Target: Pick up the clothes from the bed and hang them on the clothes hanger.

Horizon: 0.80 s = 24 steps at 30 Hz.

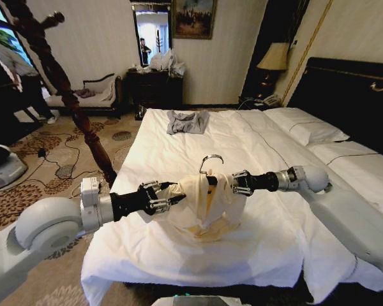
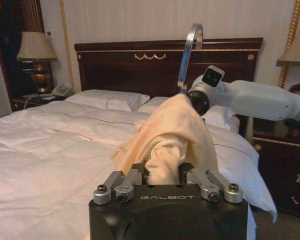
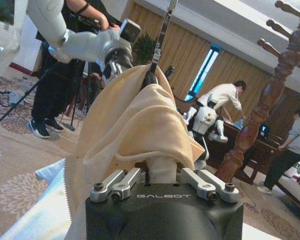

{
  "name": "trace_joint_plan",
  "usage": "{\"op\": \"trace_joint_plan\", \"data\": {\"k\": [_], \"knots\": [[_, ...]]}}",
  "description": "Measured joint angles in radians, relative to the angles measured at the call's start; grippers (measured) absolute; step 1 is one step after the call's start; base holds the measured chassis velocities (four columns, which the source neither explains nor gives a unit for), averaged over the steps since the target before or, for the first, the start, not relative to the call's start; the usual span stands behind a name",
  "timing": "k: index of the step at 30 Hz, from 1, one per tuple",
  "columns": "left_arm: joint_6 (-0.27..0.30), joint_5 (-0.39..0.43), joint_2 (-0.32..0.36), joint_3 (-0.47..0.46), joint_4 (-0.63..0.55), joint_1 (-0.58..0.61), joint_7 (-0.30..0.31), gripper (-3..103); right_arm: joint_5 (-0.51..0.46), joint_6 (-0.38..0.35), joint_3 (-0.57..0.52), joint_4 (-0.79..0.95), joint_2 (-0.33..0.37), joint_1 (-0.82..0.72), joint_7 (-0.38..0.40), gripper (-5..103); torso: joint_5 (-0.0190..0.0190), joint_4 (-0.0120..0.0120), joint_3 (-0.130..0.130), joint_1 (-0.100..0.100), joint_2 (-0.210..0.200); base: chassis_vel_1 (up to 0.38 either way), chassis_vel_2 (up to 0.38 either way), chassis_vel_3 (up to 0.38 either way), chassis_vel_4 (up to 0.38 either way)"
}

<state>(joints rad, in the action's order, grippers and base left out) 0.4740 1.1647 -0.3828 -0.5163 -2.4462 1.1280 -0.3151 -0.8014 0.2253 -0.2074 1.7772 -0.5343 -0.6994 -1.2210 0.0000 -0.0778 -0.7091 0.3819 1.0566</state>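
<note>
The clothes (image 1: 204, 203), a cream-yellow shirt, hang draped over the clothes hanger just above the bed (image 1: 255, 143). The hanger's silver hook (image 1: 210, 163) pokes up out of the fabric, and its black body is almost all covered. My left gripper (image 1: 173, 198) is closing on one side of the shirt. My right gripper (image 1: 233, 183) is shut on the opposite side. In the left wrist view the shirt (image 2: 172, 132) bunches between the fingers (image 2: 127, 181), with the hook (image 2: 191, 47) above. In the right wrist view the shirt (image 3: 122, 127) rises from the gripper (image 3: 162, 172) up to the hook (image 3: 162, 32).
A small grey garment (image 1: 187, 121) lies at the far end of the bed. A tall dark wooden coat stand (image 1: 73, 102) rises beside the bed on my left, over patterned carpet with cables. White pillows (image 1: 306, 127) and a black headboard (image 1: 357, 95) are to my right. People stand in the room behind.
</note>
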Motion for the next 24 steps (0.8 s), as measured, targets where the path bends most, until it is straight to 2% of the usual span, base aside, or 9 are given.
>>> {"op": "trace_joint_plan", "data": {"k": [2, 5, 13, 15, 16, 18, 20, 23, 24], "knots": [[0.004, 0.000, -0.010, 0.011, 0.003, -0.005, -0.018, 26, -0.004, -0.001, -0.001, 0.004, 0.001, 0.007, 0.000, 19, -0.0001, 0.0002, 0.000, 0.000, 0.000, 0.000, 0.000, 0.000, 0.000], [0.004, -0.002, -0.015, 0.018, 0.006, -0.010, -0.030, 20, -0.006, -0.002, -0.001, 0.004, 0.001, 0.012, 0.002, 19, 0.0000, 0.0001, 0.000, 0.000, 0.000, 0.000, 0.000, 0.000, 0.000], [-0.005, -0.008, -0.024, 0.022, 0.012, -0.019, -0.047, 20, -0.014, -0.004, -0.005, 0.010, 0.005, 0.017, 0.013, 17, 0.0000, 0.0001, 0.000, 0.000, 0.000, 0.000, 0.000, 0.000, 0.000], [-0.005, -0.012, -0.028, 0.025, 0.012, -0.018, -0.054, 19, -0.020, -0.004, -0.009, 0.015, 0.006, 0.017, 0.026, 25, 0.0000, 0.0000, 0.000, 0.000, 0.000, 0.000, 0.000, 0.000, 0.000], [-0.006, -0.018, -0.031, 0.025, 0.014, -0.019, -0.054, 19, -0.025, -0.004, -0.012, 0.017, 0.006, 0.017, 0.031, 25, 0.0000, 0.0000, 0.000, 0.000, 0.000, 0.000, 0.000, 0.000, 0.000], [-0.012, -0.029, -0.037, 0.023, 0.017, -0.018, -0.056, 19, -0.034, -0.002, -0.021, 0.016, 0.006, 0.017, 0.040, 41, -0.0001, 0.0001, 0.000, 0.000, 0.000, 0.000, 0.000, 0.000, 0.000], [-0.015, -0.031, -0.038, 0.018, 0.019, -0.018, -0.057, 19, -0.036, -0.001, -0.025, 0.015, 0.007, 0.017, 0.044, 41, -0.0001, 0.0000, 0.000, 0.000, 0.000, 0.000, 0.000, 0.000, 0.000], [-0.023, -0.036, -0.043, -0.007, 0.030, -0.023, -0.059, 19, -0.040, 0.004, -0.037, 0.009, 0.007, 0.013, 0.051, 57, 0.0000, 0.0000, 0.000, 0.000, 0.000, 0.000, 0.000, 0.000, 0.000], [-0.023, -0.036, -0.043, -0.007, 0.030, -0.023, -0.059, 19, -0.040, 0.004, -0.037, 0.009, 0.007, 0.013, 0.051, 57, 0.0000, 0.0000, 0.000, 0.000, 0.000, 0.000, 0.000, 0.000, 0.000]]}}
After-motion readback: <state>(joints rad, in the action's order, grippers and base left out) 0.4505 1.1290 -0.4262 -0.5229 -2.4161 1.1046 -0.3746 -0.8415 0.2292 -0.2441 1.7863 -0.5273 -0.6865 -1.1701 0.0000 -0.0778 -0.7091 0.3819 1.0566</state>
